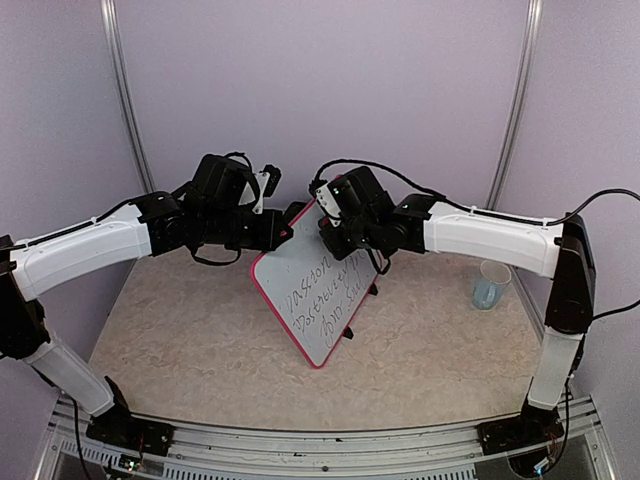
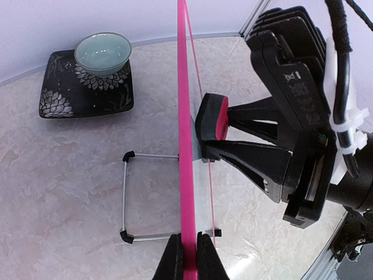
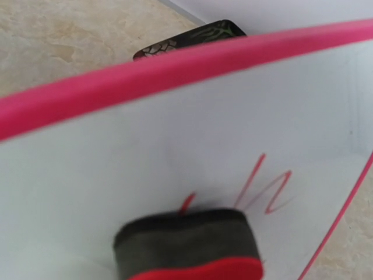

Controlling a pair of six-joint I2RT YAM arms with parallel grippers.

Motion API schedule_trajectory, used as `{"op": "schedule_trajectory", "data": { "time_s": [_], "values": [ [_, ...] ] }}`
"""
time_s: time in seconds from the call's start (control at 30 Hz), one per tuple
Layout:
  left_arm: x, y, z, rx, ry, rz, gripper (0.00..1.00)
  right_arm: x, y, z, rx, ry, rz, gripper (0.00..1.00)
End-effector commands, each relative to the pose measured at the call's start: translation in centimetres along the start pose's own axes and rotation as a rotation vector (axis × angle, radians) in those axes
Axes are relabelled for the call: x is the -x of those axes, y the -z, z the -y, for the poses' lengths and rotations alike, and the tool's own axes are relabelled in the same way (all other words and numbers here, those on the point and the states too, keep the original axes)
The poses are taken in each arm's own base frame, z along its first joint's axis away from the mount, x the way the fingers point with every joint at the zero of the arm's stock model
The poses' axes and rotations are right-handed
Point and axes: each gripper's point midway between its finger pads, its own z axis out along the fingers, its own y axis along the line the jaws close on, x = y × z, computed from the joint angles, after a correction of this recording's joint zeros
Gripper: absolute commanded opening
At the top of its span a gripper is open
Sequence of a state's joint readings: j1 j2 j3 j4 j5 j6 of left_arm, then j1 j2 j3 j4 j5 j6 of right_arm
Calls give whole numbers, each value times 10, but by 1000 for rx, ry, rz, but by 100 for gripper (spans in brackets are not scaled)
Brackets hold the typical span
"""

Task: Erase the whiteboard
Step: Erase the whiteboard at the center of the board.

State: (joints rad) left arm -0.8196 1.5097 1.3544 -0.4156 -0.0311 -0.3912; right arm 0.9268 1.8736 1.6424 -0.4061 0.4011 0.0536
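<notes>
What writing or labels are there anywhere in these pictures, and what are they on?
Whiteboard: a few lines of dark handwriting, too small and slanted to read.
Same board, up close: red strokes, no readable word.
Black casing: small moulded symbols, not legible.
Nothing else bears text.

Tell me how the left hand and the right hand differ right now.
The left hand is shut on the whiteboard's pink frame; the right hand is shut on a red-and-black eraser. The left hand straddles the board's edge; the right hand faces its written side, eraser at the surface. Both are black and at the board's upper end.
</notes>
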Motion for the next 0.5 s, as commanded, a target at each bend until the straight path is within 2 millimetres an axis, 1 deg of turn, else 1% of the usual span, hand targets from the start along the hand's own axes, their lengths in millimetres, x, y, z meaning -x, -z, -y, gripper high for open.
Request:
{"op": "schedule_trajectory", "data": {
  "time_s": [0.0,0.1,0.2,0.27,0.37,0.47],
  "values": [
    [-13,8,39,-151,-105,-37,0,26,8,-18,105,-13,67,28],
    [-14,8,39,-149,-107,-38,0,47,17,-19,112,-9,111,28],
    [-13,9,39,-149,-107,-35,0,64,24,-15,106,-15,144,29],
    [-13,9,39,-148,-107,-36,0,68,24,-12,90,-15,146,29],
    [-14,10,38,-146,-107,-35,0,63,18,-12,75,-6,126,29],
    [-14,10,38,-146,-109,-36,0,49,7,-13,65,-3,88,29]
  ]
}}
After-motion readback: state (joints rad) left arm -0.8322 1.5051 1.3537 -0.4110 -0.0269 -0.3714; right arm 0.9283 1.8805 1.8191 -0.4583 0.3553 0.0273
